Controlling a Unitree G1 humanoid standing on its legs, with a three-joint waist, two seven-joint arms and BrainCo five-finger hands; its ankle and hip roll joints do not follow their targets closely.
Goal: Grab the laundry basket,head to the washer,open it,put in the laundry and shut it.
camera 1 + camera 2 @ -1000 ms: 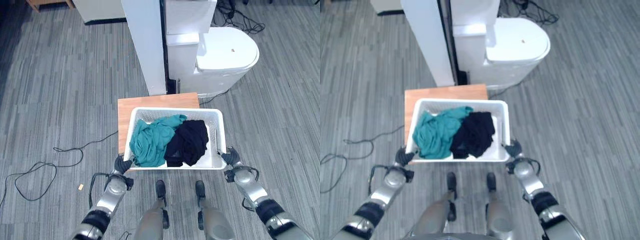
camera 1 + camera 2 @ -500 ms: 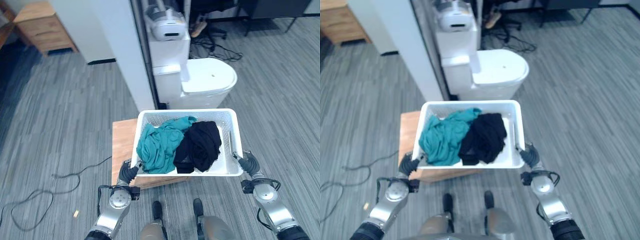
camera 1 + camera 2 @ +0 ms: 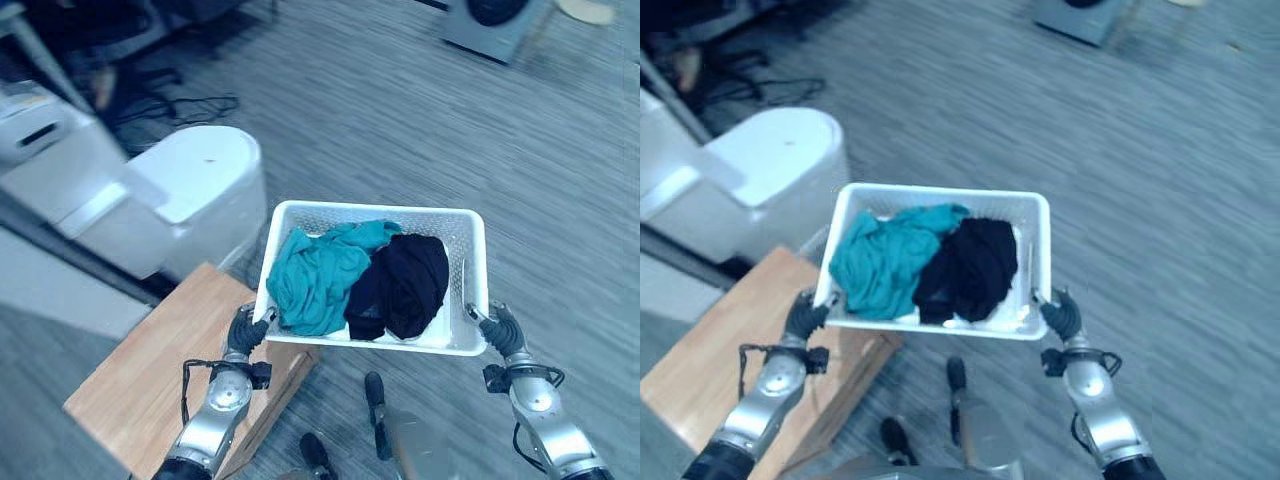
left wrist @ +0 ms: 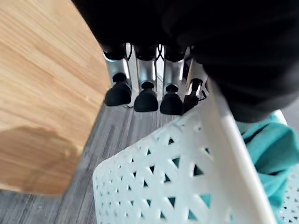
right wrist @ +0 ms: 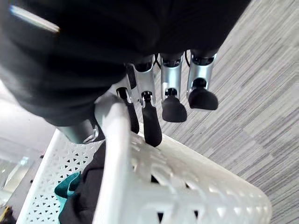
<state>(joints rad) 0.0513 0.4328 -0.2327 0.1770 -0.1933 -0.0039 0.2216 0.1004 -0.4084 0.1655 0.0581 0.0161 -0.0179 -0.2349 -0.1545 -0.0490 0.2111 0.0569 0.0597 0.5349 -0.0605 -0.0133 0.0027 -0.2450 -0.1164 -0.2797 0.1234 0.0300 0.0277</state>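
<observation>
I hold a white perforated laundry basket [image 3: 375, 209] in the air in front of me. A crumpled teal cloth [image 3: 315, 275] lies in its left half and a black cloth [image 3: 405, 283] in its right half. My left hand [image 3: 243, 332] grips the basket's near left corner, fingers [image 4: 145, 95] curled under the rim [image 4: 233, 154]. My right hand [image 3: 503, 333] grips the near right corner, fingers [image 5: 152, 119] against the wall below the rim [image 5: 114, 154]. A grey washer [image 3: 490, 20] with a dark round door stands far off at the upper right.
A low wooden table [image 3: 170, 385] sits below the basket's left side. A white rounded appliance [image 3: 190, 200] stands beyond it at the left, with cables [image 3: 190, 105] on the floor behind. Grey plank floor [image 3: 400, 120] stretches toward the washer.
The basket has risen off the wooden table, still in both hands. The camera has swung round: table and white appliance slid to the left and the washer came into view.
</observation>
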